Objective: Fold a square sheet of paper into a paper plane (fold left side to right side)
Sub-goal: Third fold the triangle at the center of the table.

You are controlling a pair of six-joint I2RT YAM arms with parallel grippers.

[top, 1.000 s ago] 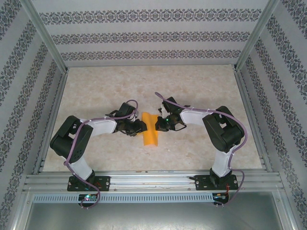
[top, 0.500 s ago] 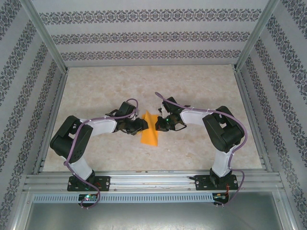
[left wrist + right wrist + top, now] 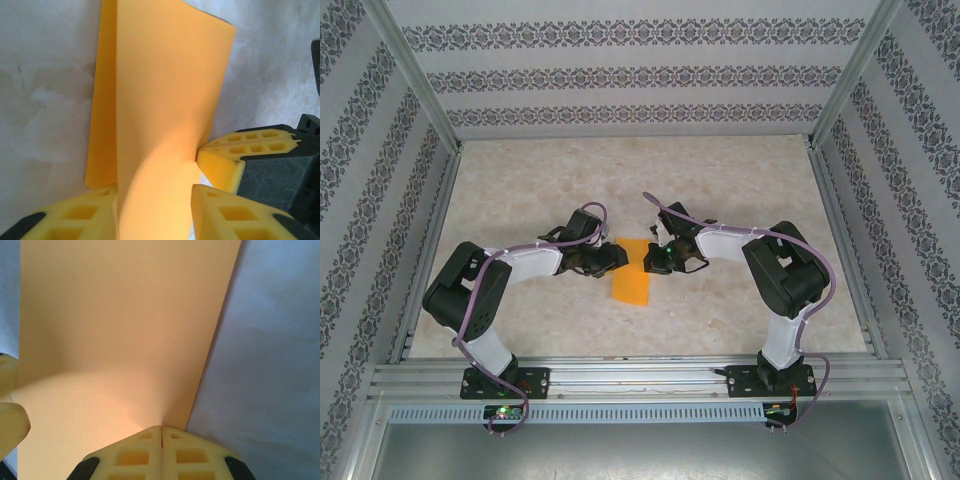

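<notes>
The square sheet of paper point(image 3: 632, 280) is a bright orange strip on the table between my two grippers. In the left wrist view the paper point(image 3: 165, 100) curls upward as a loose flap. It passes between my left gripper's point(image 3: 155, 192) parted fingers, so that gripper is open around it. In the top view the left gripper point(image 3: 613, 258) sits at the sheet's upper left edge. My right gripper point(image 3: 653, 258) sits at its upper right edge. The right gripper point(image 3: 161, 430) is shut, its joined tips down on the near right edge of the paper point(image 3: 115, 330). One of its fingers point(image 3: 222, 160) touches the flap.
The pale marbled table point(image 3: 740, 190) stretches open behind and to both sides of the sheet. Patterned walls and a metal frame point(image 3: 620, 378) box in the workspace. Both arm bases stand at the near edge.
The sheet was a narrow strip with its flap held over; now it lies wider, the flap having sprung back to the left. My left jaws have parted slightly. The right gripper has not moved.
</notes>
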